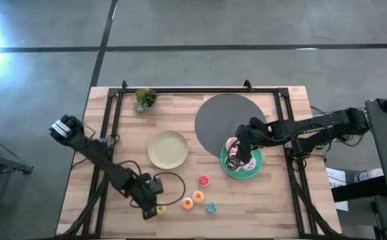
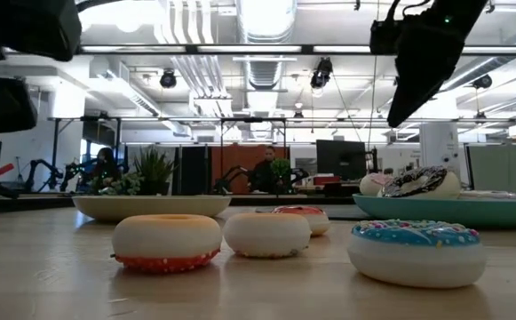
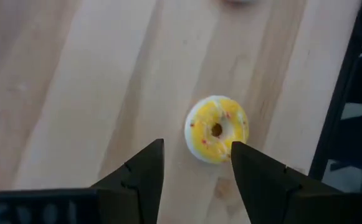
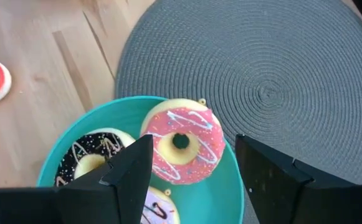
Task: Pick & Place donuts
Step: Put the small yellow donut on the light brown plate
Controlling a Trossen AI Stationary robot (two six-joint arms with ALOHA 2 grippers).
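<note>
1. Now the yellow donut [image 3: 217, 129] lies flat on the wooden table [image 1: 273, 207] near its front edge, just ahead of the left gripper [image 3: 196, 163]. Its fingers are spread apart and hold nothing; I judge they are lined up to come down around this mini ring.
2. Close by lie the other mini rings: the orange donut [image 1: 187, 203] and another orange one [image 1: 198, 197], the blue donut [image 1: 210, 208] and the red donut [image 1: 204, 181], all loose on the wood.
3. Farther right, the pink donut [image 4: 182, 143] and the chocolate donut [image 4: 93, 155] rest inside the teal plate [image 4: 221, 199], with a third sprinkled ring partly hidden below them.
4. The right gripper [image 4: 193, 165] hovers over this plate, partly open and empty, probably because the large rings are collected there.
5. The cream plate [image 1: 168, 149] is empty, so perhaps the mini rings go there.
6. A grey round mat [image 4: 261, 81] lies partly under the teal plate.
</note>
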